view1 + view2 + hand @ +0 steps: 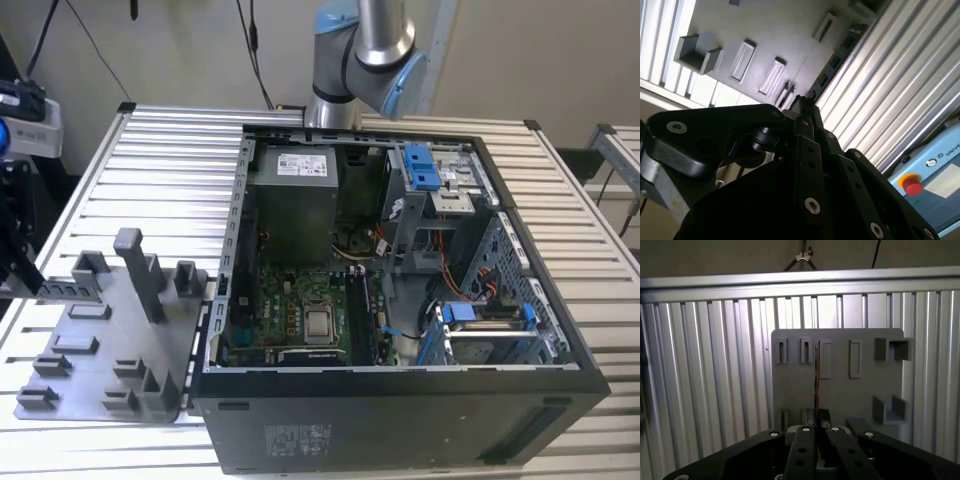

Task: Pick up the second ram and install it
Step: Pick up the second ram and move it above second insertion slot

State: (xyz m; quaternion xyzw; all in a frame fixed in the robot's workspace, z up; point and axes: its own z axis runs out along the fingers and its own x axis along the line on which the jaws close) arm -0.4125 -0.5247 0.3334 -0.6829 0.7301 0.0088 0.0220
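**A:** What's at the exterior view's left?

**B:** A grey plastic tray [100,335] with upright posts and shallow slots. It lies flat on the slatted metal table [170,150], just beside the computer case.

**A:** And further right?

**B:** The computer case [400,425] itself, lying on its side with the open face up. Inside is a green circuit board [290,300] with a square silver chip [320,323] near its middle. Towards the exterior view's right are metal drive cages with blue clips [425,165]. The robot arm [370,50] rises behind the case and runs out of the top of the picture.

**A:** Where's the memory stick?

**B:** The first wrist view has it. The memory stick [816,375] is seen edge-on, as a thin dark line standing straight out from between the fingertips. The tray lies behind it, and the line crosses the tray's row of slots. Whether the far end touches the tray, I cannot tell.

**A:** And the claw?

**B:** The claw [817,427] is narrow, pinched on the near end of the stick with one finger on each flat side.

**A:** Anything else in the second wrist view?

**B:** The claw's dark linkage up close, with the tray and the table slats beyond it. There's also a red button [912,184] on a pale blue box.
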